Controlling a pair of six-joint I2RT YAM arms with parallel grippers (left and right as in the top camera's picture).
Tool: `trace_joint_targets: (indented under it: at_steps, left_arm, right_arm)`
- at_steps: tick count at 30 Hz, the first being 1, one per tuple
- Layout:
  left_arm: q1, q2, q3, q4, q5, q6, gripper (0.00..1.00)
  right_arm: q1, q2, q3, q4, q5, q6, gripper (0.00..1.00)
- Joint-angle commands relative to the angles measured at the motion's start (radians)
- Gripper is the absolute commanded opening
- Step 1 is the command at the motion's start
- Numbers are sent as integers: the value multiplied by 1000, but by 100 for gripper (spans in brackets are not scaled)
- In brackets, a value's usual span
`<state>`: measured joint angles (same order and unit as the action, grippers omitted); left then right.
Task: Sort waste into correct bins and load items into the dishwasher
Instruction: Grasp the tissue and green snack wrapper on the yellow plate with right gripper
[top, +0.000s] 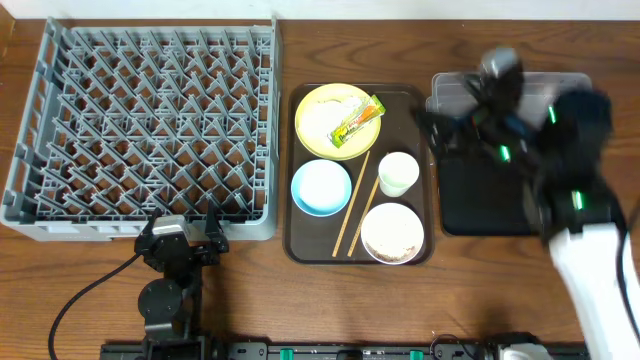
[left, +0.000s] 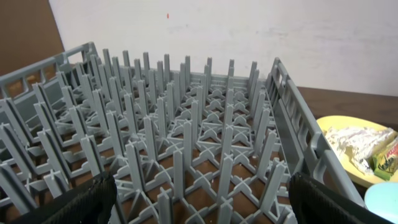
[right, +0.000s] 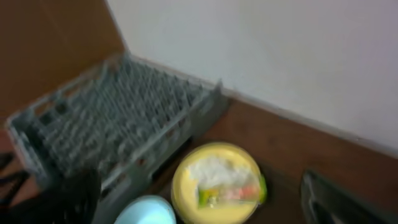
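The grey dish rack (top: 150, 120) fills the left. A yellow plate (top: 312, 133) holds crumpled white paper (top: 325, 115) and a green-and-orange wrapper (top: 358, 122). Beside it are a light blue bowl (top: 321, 187), a cream cup (top: 398, 173), two chopsticks (top: 355, 205) and a white bowl (top: 392, 232) with whitish scraps. My left gripper (top: 180, 245) is open and empty at the rack's front edge (left: 199, 205). My right gripper (top: 445, 120), blurred, hovers open and empty over the clear tub (top: 452, 88) and black tray (top: 480, 205). Its wrist view shows the plate (right: 186, 186) and blue bowl (right: 146, 213).
The dishes sit on a dark brown serving tray (top: 300, 235) between the rack and the bins. The rack (left: 186, 124) holds nothing. A cable (top: 80, 295) trails at the front left. A white wall (right: 280, 56) stands behind the table.
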<state>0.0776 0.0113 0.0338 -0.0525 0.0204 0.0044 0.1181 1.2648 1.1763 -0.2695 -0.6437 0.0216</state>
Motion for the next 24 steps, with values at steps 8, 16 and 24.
trace_joint_targets:
  at_steps: [8,16,24]
  left_arm:
    - [0,-5,-30,-17,-5,5,89]
    - [0,-5,-30,-17,-5,5,89]
    - [0,-5,-30,-17,-5,5,89]
  right_arm:
    - [224,614,680,-385,296,7,99]
    - [306,819,700,-260,297,6,99]
    - [323,954,699,-285,454,309,63]
